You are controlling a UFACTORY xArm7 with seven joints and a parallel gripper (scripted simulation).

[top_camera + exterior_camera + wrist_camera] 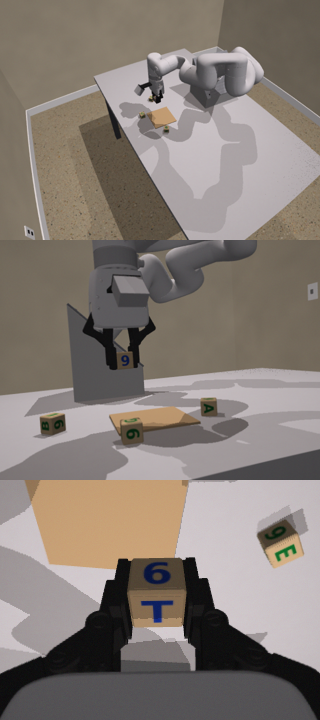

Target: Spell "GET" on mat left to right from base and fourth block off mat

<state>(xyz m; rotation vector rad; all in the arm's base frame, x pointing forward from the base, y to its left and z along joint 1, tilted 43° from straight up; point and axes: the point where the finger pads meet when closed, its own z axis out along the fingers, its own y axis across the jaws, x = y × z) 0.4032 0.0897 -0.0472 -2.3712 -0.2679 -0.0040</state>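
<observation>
In the top view, the gripper [157,99] [124,360] [157,576] is hanging above the table [219,180] [258,405] [225,600], with the T block [154,98] [125,360] [157,592] showing only as a sliver at its jaws. The E block [150,98] [52,423] [281,544] is appearing just left of the jaws; the mat [161,117] [155,418] [110,520] is lying below them in the picture, with the G block [142,114] [131,431] lower left and the A block [166,129] [208,406] farther down, both off the mat. In the exterior view, the jaws are clamping the T block by two opposite sides, a blue 9 facing out between them. The E block is sitting lower left of the jaws, the G block almost straight below, and the A block lower right. In the wrist view, the T and a blue 6 are showing between the jaws; the mat is spreading ahead and to their left, and the E block is resting ahead and to their right.
</observation>
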